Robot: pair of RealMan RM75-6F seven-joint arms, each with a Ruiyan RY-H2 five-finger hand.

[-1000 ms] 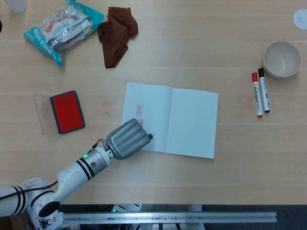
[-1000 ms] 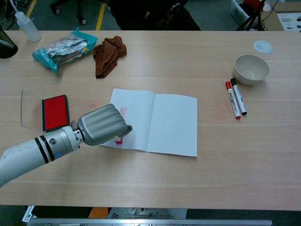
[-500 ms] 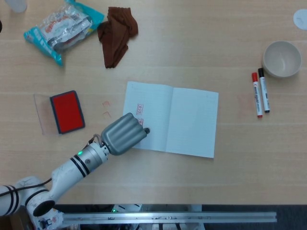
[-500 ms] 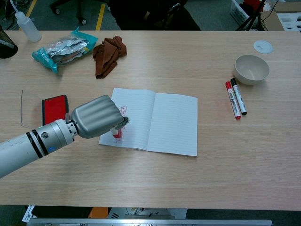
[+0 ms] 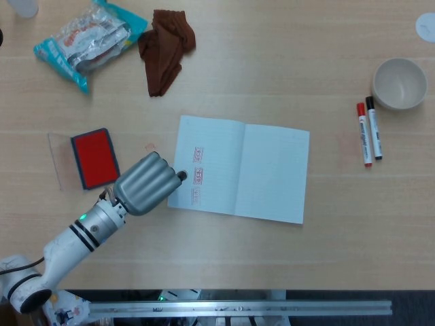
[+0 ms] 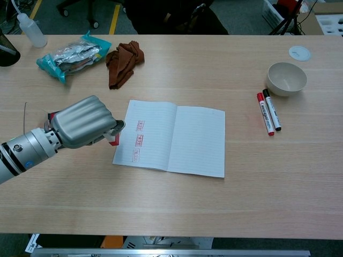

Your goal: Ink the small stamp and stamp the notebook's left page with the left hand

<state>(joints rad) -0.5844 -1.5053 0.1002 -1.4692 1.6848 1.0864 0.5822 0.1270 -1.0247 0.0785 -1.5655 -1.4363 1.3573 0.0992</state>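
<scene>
The open notebook (image 5: 272, 173) (image 6: 195, 142) lies at the table's middle. Its left page (image 5: 211, 146) carries three red stamp marks in a column (image 5: 198, 176) (image 6: 138, 141). My left hand (image 5: 144, 182) (image 6: 83, 122) hovers just left of the page's edge, fingers curled around the small stamp. Only a red bit of the stamp (image 6: 113, 139) shows below the fingers in the chest view; the head view hides it. The red ink pad (image 5: 95, 157) sits left of the hand and is mostly hidden behind it in the chest view. My right hand appears in neither view.
A brown cloth (image 5: 166, 47) and a teal snack bag (image 5: 88, 37) lie at the back left. A bowl (image 5: 399, 83), a red marker (image 5: 363, 134) and a black marker (image 5: 374, 127) sit at the right. A clear lid (image 5: 56, 159) lies beside the ink pad.
My left hand has lifted off the left page and moved left toward the ink pad with the stamp, uncovering the lower stamp marks.
</scene>
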